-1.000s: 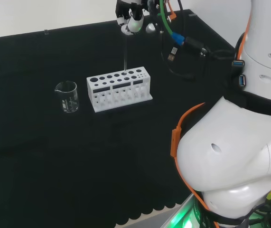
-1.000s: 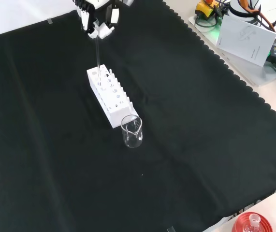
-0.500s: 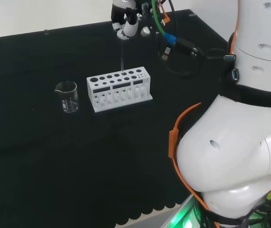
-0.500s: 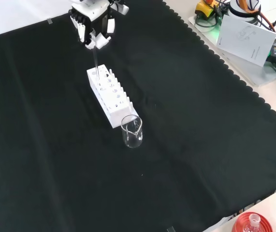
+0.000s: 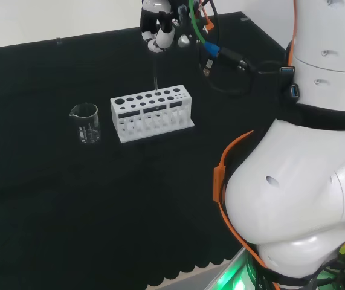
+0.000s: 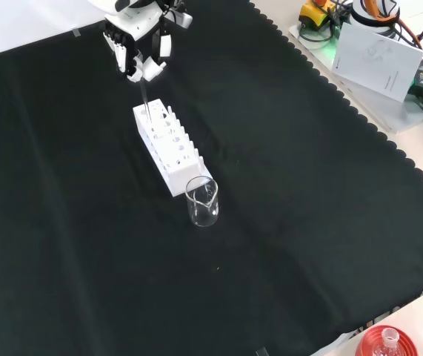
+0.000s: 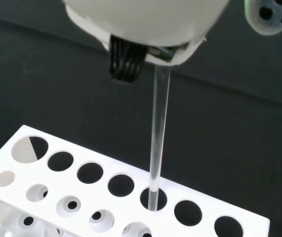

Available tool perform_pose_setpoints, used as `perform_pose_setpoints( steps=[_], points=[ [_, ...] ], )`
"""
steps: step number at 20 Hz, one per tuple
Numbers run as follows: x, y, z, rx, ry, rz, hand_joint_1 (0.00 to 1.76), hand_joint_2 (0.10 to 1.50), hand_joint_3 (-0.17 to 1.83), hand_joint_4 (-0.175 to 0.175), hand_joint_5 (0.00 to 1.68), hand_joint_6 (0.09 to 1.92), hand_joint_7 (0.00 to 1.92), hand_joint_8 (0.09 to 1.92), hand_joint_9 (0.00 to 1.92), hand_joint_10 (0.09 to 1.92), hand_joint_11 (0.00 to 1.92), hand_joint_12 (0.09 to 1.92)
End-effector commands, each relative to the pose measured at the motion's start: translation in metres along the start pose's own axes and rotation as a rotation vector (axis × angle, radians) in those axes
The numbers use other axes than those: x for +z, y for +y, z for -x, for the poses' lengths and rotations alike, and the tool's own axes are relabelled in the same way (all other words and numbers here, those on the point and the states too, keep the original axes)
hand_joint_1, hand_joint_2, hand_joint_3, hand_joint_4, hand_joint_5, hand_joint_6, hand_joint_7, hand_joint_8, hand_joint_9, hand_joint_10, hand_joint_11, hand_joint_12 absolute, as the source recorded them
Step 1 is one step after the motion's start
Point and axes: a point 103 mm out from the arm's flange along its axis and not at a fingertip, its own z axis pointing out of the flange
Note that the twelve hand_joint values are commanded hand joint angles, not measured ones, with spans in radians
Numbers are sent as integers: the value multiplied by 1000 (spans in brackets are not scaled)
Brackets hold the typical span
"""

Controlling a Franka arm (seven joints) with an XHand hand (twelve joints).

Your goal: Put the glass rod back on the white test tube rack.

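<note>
Step in hand: insertion. The hand (image 5: 158,35) holds the glass rod (image 7: 158,143) upright over the white test tube rack (image 5: 151,112), with the rod's lower end at the mouth of one hole in the rack's far row, as the wrist view shows it.
Fingers: pinched on the rod's upper end; in the wrist view the rod comes straight out from under the white fingers (image 7: 145,29).
Rod position: hanging near vertical, its tip at or just inside a hole, with two empty holes between it and one end of the rack. How deep it has gone I cannot tell.
Hand in front view: the hand (image 6: 138,53) sits above the rack's far end (image 6: 149,119), the rod a thin line between them.
Next move, as I judge it: lower straight down, keeping the rod plumb so it does not catch on the hole's rim, then let go once the rack carries it.
Rack contents: the other holes in view look empty.
Beaker (image 5: 86,123): clear glass, standing on the surface (image 5: 69,193) just beside the rack's other end; it looks empty.
Risk: a tilted release could leave the rod leaning.
</note>
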Motion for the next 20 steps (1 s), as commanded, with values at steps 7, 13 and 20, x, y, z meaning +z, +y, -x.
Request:
perform_pose_setpoints(
  steps=[7,13,20],
  points=[
    [7,6,5,-5,-2,-22,1318,560,892,-175,1100,933,1374,760,1829,87,1667,433],
    [17,5,7,-4,9,-37,1318,560,892,-175,1100,933,1374,760,1829,87,1667,432],
    [26,2,10,0,16,-53,1318,559,892,-175,1100,933,1374,760,1829,87,1667,433]
  ],
)
